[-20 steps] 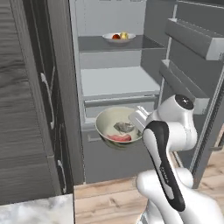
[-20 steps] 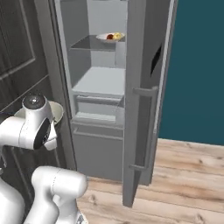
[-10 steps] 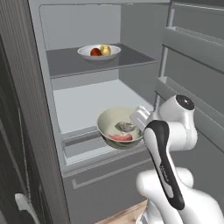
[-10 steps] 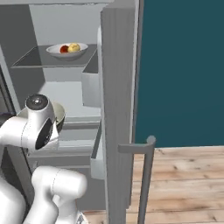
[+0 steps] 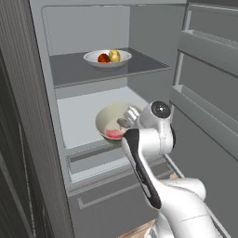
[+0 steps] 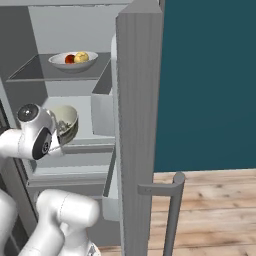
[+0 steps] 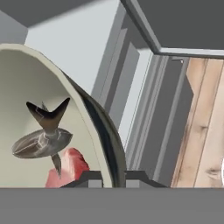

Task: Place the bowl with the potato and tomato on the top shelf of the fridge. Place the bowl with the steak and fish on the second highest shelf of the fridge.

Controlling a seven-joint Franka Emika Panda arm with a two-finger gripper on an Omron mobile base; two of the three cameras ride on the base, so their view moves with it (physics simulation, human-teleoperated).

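Observation:
A cream bowl (image 5: 111, 122) holding a pink steak (image 7: 68, 168) and a grey fish (image 7: 43, 140) hangs in front of the fridge's second highest shelf (image 5: 81, 116). My gripper (image 5: 129, 116) is shut on its right rim, and in the hand view my gripper (image 7: 114, 177) pinches the bowl's rim (image 7: 100, 127) between its tips. The bowl (image 6: 66, 121) tilts toward the arm in the right base view. On the top shelf (image 5: 74, 69) a white bowl (image 5: 108, 57) with a tomato and a potato stands; the same white bowl (image 6: 73, 59) sits at the upper left in the right base view.
The open fridge door (image 6: 137, 125) stands close on the right, its door shelves (image 5: 209, 51) facing the arm. A drawer (image 5: 107, 160) lies below the second shelf. A wooden floor (image 6: 210, 200) and a teal wall (image 6: 210, 80) lie beyond the door.
The base has driven closer to the fridge, so the shelves look larger and nearer. The gripper still holds the steak-and-fish bowl, now level with the second highest shelf.

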